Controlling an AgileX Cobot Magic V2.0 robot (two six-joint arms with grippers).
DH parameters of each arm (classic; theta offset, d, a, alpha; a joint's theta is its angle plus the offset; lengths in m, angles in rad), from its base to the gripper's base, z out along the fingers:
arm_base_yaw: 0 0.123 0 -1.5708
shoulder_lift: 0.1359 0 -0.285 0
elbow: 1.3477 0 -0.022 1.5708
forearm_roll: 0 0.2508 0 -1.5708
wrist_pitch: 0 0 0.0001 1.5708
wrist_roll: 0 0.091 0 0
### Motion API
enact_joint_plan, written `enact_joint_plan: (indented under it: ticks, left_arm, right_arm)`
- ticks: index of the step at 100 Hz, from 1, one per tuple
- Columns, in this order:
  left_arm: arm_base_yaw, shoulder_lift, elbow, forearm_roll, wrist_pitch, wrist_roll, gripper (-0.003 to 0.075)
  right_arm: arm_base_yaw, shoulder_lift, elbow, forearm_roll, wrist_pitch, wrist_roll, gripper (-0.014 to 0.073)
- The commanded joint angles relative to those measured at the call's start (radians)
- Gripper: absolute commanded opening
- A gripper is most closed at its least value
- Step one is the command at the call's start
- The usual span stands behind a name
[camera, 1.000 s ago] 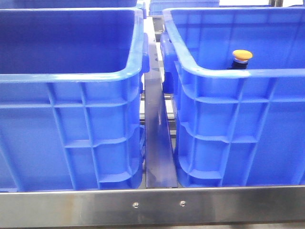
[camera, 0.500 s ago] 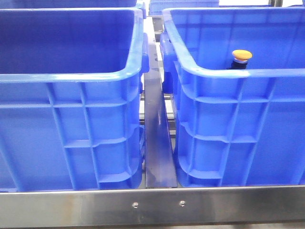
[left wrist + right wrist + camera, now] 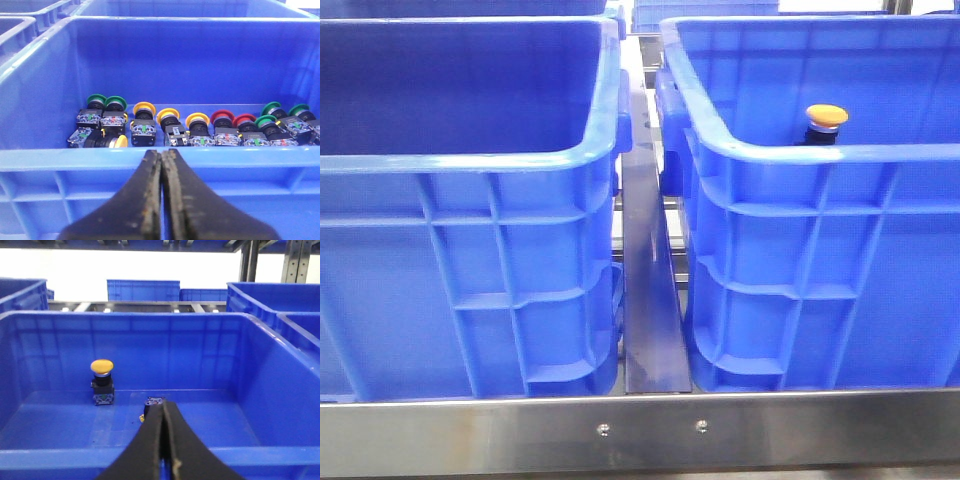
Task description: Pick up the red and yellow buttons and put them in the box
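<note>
In the left wrist view a blue crate holds a row of push buttons. Yellow-capped ones stand mid-row and red-capped ones stand beside them. My left gripper is shut and empty, just outside that crate's near rim. In the right wrist view one yellow button stands upright in another blue crate; it also shows in the front view. A second small black part lies behind my fingertips, its cap hidden. My right gripper is shut and empty at this crate's near rim.
Green-capped buttons stand at both ends of the row, and one yellow button lies on its side. The front view shows two tall blue crates with a metal divider between them and a steel rail in front. More crates stand behind.
</note>
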Motion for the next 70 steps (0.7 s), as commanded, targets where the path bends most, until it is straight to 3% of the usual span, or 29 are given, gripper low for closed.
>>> enact_joint_plan:
  ticks: [1,70]
  left_arm:
    - [0.003,-0.030,0.022,0.001,-0.110,0.000,-0.0020]
    - [0.003,-0.028,0.022,0.001,-0.108,0.000,-0.0020]
  right_arm:
    - [-0.005,-0.031,0.014,-0.032,-0.076,0.024,-0.0069]
    - [-0.005,-0.030,0.014,-0.032,-0.023,0.024,-0.0069]
